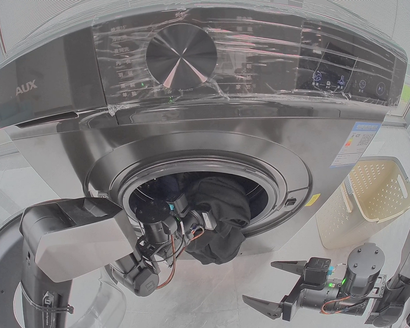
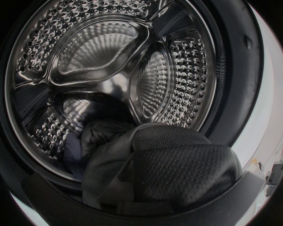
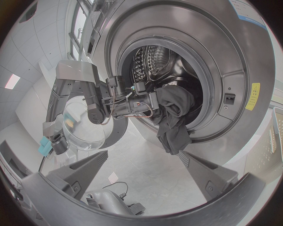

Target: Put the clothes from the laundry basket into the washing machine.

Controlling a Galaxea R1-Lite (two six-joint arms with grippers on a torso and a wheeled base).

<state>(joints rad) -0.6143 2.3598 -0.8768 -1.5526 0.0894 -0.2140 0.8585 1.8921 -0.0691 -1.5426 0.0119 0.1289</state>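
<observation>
Loading step: black garment (image 1: pixel 224 201) half in the washing machine (image 1: pixel 275 142) mouth.
It's draped over my left gripper (image 1: pixel 210 221) at the door rim, tail hanging outside; that claw's clamped. Right gripper (image 1: pixel 258 281) wide apart, low, near the laundry basket (image 1: pixel 375 187). Next, I reckon: push deeper into the drum (image 2: pixel 97 59), then let go.
</observation>
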